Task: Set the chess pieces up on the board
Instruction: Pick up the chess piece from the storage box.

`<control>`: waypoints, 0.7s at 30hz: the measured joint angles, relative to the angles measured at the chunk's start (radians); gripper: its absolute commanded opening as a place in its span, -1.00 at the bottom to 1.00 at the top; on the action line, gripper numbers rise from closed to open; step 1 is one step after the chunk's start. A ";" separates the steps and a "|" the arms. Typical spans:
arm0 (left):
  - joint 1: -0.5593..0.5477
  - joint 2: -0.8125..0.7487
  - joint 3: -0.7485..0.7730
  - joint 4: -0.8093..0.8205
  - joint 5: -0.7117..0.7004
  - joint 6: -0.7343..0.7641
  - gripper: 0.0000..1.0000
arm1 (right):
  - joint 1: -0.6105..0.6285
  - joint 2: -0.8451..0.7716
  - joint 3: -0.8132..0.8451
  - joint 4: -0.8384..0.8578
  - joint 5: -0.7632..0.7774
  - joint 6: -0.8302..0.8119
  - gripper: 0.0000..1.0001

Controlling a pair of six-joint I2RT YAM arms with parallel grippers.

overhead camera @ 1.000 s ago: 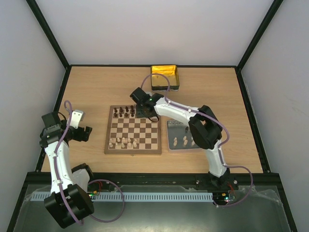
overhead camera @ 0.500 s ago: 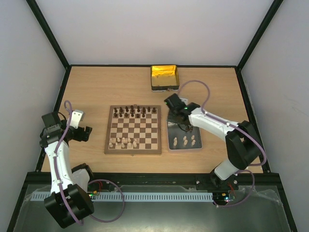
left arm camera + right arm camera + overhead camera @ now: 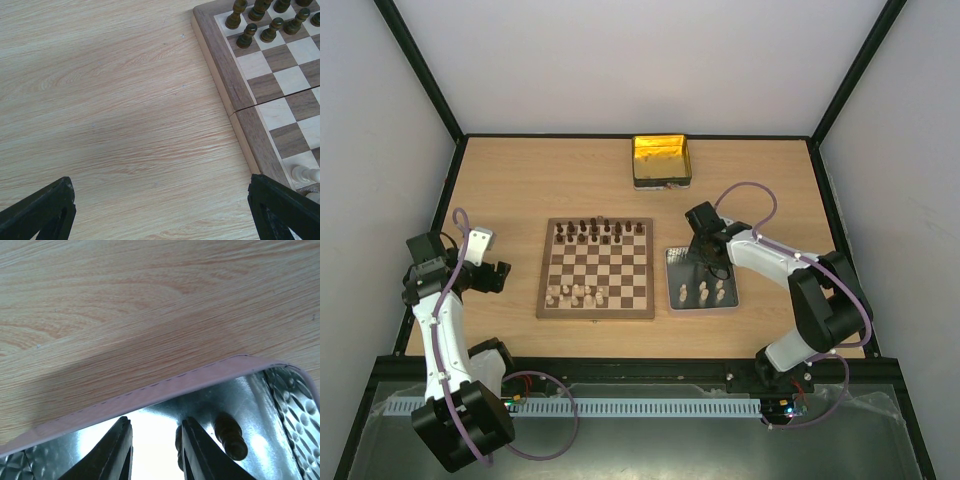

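r gripper (image 3: 152, 449) over far end of tray (image 3: 150, 389), jaws narrow, gap looks empty. dark piece (image 3: 229, 436) stands upright just right of the jaws. l gripper (image 3: 160, 207) wide apart, well off by the board's left edge.

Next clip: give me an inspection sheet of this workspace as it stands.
Surface: wooden table, no damage seen.
Job's things: board central; dark pieces on its far rows, a few pale pieces near its front; more pale pieces and two dark pieces on the grey tray.
Clutter: yellow tin at the far edge.
Grippers: left gripper jaws wide open over bare table; right gripper jaws slightly apart, empty, over the tray's far rim.
Cables: purple cables looped along both arms.
Surroundings: white walls, black frame.
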 measured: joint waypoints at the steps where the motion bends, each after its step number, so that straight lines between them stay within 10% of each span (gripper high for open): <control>1: 0.000 0.000 0.000 0.000 0.000 0.000 0.88 | 0.000 0.000 0.000 0.004 0.000 0.000 -0.47; 21: 0.000 0.000 0.000 0.000 0.000 0.000 0.88 | -0.005 0.000 -0.011 -0.018 -0.007 -0.008 -0.47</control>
